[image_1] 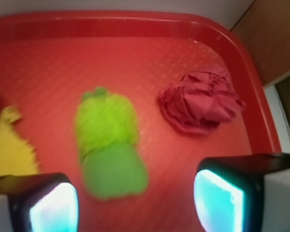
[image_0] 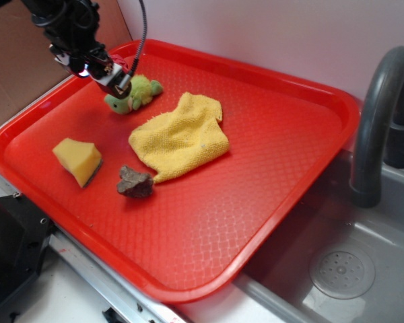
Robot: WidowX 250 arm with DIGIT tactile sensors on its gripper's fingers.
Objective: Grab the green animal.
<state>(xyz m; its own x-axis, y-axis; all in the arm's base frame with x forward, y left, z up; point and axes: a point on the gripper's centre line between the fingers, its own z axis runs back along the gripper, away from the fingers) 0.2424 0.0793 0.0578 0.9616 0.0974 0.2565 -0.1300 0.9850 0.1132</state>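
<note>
The green animal (image_0: 136, 93) lies on the red tray (image_0: 269, 168) near its far left corner, a small fuzzy plush. In the wrist view the green animal (image_1: 108, 142) sits just ahead of the jaws, nearer the left finger. My gripper (image_0: 106, 73) hovers over it and hides part of it in the exterior view. The gripper (image_1: 135, 203) is open, its two fingers wide apart with nothing between them. A red crumpled wad (image_1: 200, 101) lies behind the animal.
A yellow terry cloth (image_0: 182, 138) lies mid-tray, a yellow sponge (image_0: 78, 160) and a brown lump (image_0: 135, 183) toward the front left. A grey sink (image_0: 337, 269) with a dark faucet (image_0: 377, 114) is at the right. The tray's raised rim is close behind.
</note>
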